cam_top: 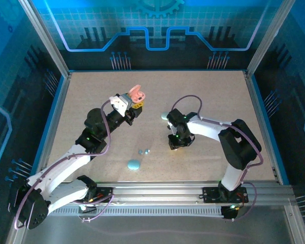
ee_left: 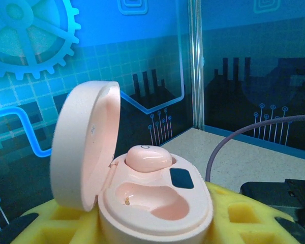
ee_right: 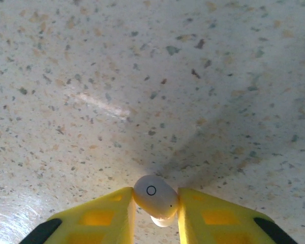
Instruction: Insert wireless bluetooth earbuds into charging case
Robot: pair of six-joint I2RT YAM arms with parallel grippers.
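Earbuds: your right gripper (ee_right: 155,216) is clamped on one small pale pink pebble-shaped earbud (ee_right: 155,195), pinched between its yellow fingers (ee_right: 107,216) low over the speckled beige table (ee_right: 142,76). You cannot tell whether the bud touches the surface.
Seated bud: a second pink earbud (ee_left: 147,158) sits in the far socket of the case.
Charging case: the oval pink plastic case (ee_left: 157,219) is open, its lid standing up at the left and its near socket empty.
Left gripper (cam_top: 133,103): grasping the pink case, with yellow pads (ee_left: 234,208) on either side, held up off the table.
Loose buds: two tiny light blue buds (cam_top: 141,151) (cam_top: 147,151) lie close together on the table between your arms.
Blue case: a light blue oval case (cam_top: 133,164) lies nearer the front edge, just beside those buds.
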